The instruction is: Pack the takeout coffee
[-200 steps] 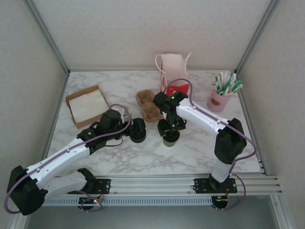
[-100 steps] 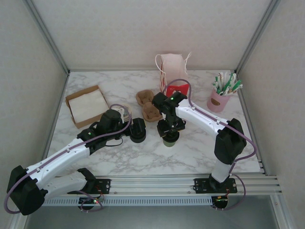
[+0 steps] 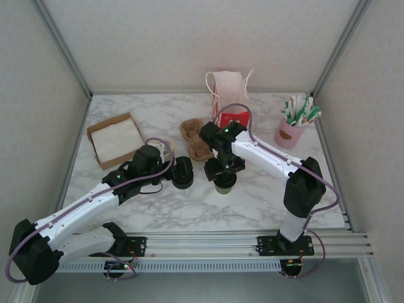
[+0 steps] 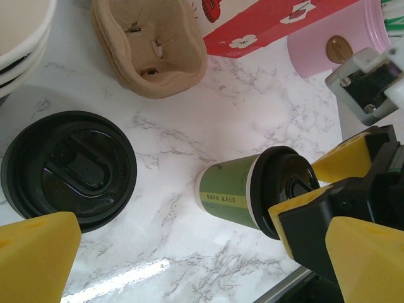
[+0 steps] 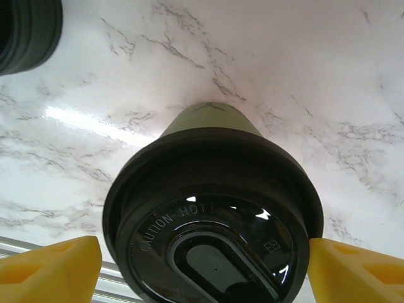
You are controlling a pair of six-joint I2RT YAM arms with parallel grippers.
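Since a second ago the right gripper (image 5: 202, 268) has spread its jaws wider and its wrist has edged slightly left, while the takeout coffee (image 3: 225, 184), a small paper cup with olive-green sides and a round black plastic lid, has stayed where it was. It stands upright on the white marble table (image 3: 189, 211), near the middle, directly under that gripper. The yellow pads (image 5: 50, 268) flank the lid on either side, about a lid's width apart and not clamping it. One pad stands just clear; whether the other touches the rim I cannot tell. Just beside the cup on its left lies a stack of loose black plastic lids (image 4: 69, 167), and the left gripper (image 4: 202, 265) hangs by them with jaws fully apart, holding nothing. Behind the cup sits a brown moulded-pulp cup carrier (image 3: 196, 140), then a red-and-white paper bag (image 3: 227, 95). A pink holder of straws (image 3: 290, 131) stands far right, and a cardboard tray of white napkins (image 3: 115, 140) far left.
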